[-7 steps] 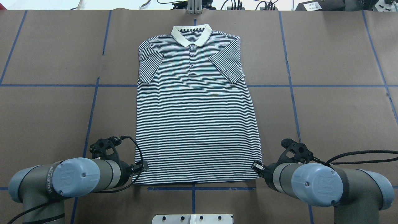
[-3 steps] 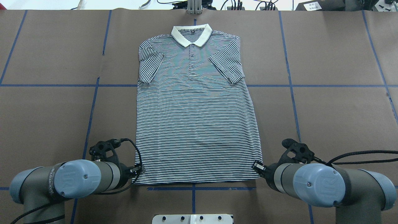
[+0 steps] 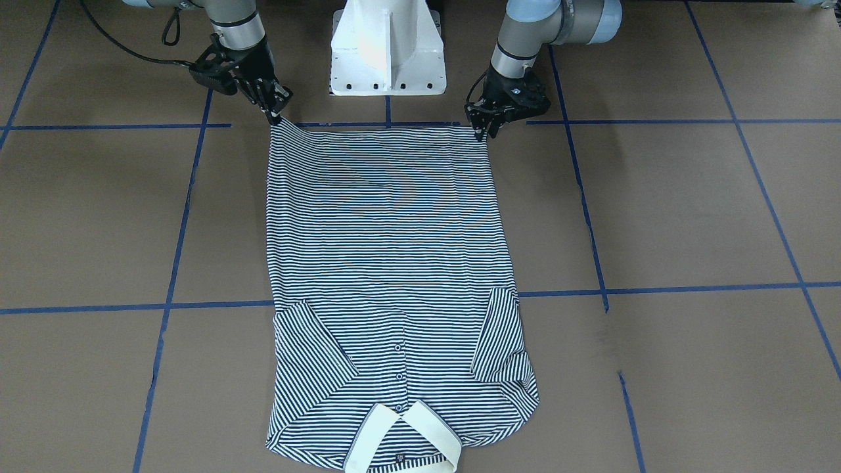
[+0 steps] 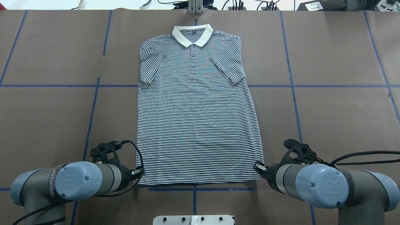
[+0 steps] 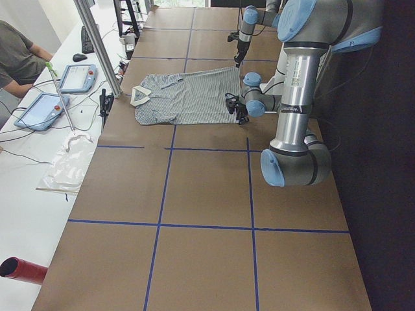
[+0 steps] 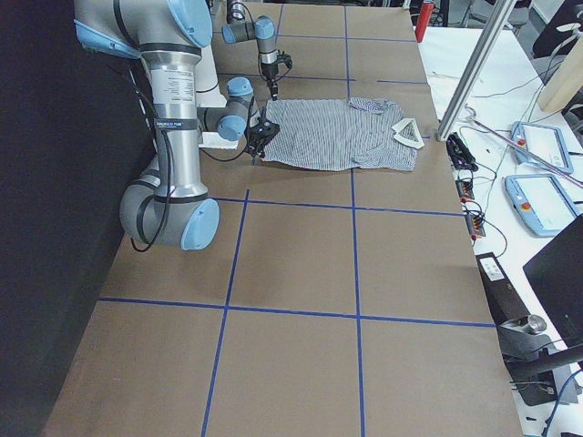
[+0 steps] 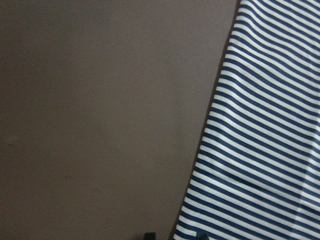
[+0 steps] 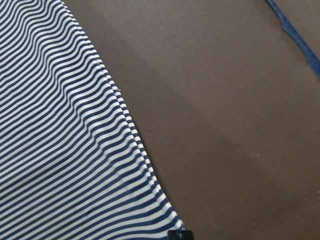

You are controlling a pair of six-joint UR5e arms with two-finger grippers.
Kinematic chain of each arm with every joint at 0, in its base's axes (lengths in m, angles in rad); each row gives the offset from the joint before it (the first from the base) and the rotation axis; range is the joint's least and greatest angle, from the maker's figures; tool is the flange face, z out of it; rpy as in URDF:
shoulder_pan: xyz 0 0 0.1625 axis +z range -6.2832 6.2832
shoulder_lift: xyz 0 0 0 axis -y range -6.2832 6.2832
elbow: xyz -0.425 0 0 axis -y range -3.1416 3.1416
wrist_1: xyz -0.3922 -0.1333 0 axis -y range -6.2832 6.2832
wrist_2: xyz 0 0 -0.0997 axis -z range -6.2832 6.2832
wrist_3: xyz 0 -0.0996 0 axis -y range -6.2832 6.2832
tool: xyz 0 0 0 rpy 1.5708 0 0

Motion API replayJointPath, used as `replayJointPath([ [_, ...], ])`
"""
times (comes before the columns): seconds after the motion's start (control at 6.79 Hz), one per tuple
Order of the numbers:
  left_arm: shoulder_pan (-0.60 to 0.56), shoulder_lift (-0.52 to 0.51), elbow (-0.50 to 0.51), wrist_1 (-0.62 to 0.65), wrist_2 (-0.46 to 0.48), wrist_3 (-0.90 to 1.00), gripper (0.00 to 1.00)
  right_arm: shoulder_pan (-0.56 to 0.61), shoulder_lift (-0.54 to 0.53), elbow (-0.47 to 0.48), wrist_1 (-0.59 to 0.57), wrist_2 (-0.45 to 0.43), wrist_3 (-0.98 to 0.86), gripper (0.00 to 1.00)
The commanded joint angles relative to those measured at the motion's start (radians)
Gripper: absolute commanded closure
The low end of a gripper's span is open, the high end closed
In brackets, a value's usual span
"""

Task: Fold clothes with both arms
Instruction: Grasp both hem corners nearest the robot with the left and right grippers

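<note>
Brown paper-covered tabletop (image 4: pixel 337 112) gridded with blue tape lines (image 4: pixel 291 84). Two tablet-like pendants (image 5: pixel 58 91) on the adjoining white bench (image 5: pixel 26 194); seated person (image 5: pixel 16 58) alongside.

1. The left arm (image 4: pixel 72 184) bears a black band with pale lettering near its blue cap; the letters are too small to read with certainty.
2. The blue caps on the left arm and the right arm (image 4: pixel 323 186) carry an embossed "UR" logo.
3. A small tag inside the shirt collar (image 3: pixel 401 453) is unreadable.
</note>
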Motion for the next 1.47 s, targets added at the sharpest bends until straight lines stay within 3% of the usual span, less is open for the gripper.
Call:
replayJointPath([
  [0.0, 0.007, -0.002, -0.009, 0.017, 0.0, -0.001, 0.52, 0.0, 0.0, 0.003, 0.0, 0.0, 0.0, 1.0],
  [0.15, 0.014, -0.002, -0.009, 0.017, 0.0, -0.001, 0.52, 0.0, 0.0, 0.003, 0.0, 0.0, 0.0, 1.0],
  [0.29, 0.02, -0.002, -0.009, 0.017, 0.0, -0.003, 0.62, 0.0, 0.0, 0.003, -0.002, 0.0, 0.0, 1.0],
  [0.44, 0.02, -0.002, -0.012, 0.017, -0.002, -0.003, 1.0, 0.0, 0.0, 0.003, 0.0, 0.002, 0.0, 1.0],
  [0.88, 0.023, -0.002, -0.044, 0.035, 0.0, -0.007, 1.0, -0.017, -0.009, 0.027, -0.002, 0.024, 0.003, 1.0],
  [1.33, 0.127, -0.003, -0.27, 0.301, -0.002, -0.06, 1.0, -0.152, -0.167, 0.211, -0.002, 0.037, 0.047, 1.0],
])
